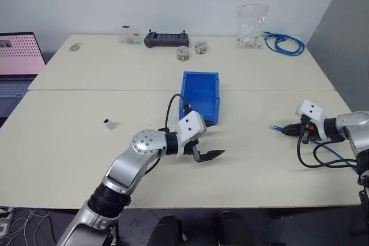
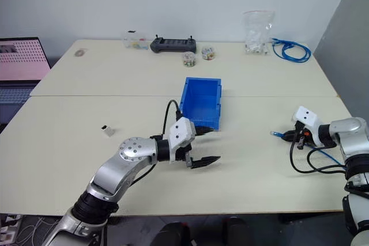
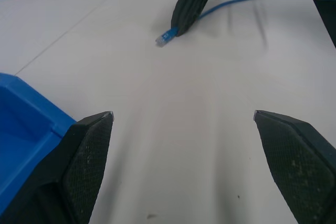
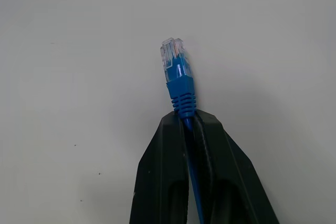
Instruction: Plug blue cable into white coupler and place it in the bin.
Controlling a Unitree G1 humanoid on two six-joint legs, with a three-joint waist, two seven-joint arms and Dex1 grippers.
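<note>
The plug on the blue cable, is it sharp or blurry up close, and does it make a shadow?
In the right wrist view, the blue cable has a crisp clear plug, held by the shut right gripper, with a soft grey shadow on the table to one side. In the left wrist view the plug is far off and softer, while the open left gripper has sharp textured fingers.

silver arms, white wrist housings, textured black fingers (image 3: 89, 166)

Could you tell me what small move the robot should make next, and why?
Probably send the open left gripper toward the white coupler, which lies untouched on the table. The right gripper is already shut on the blue cable just behind its plug.
</note>
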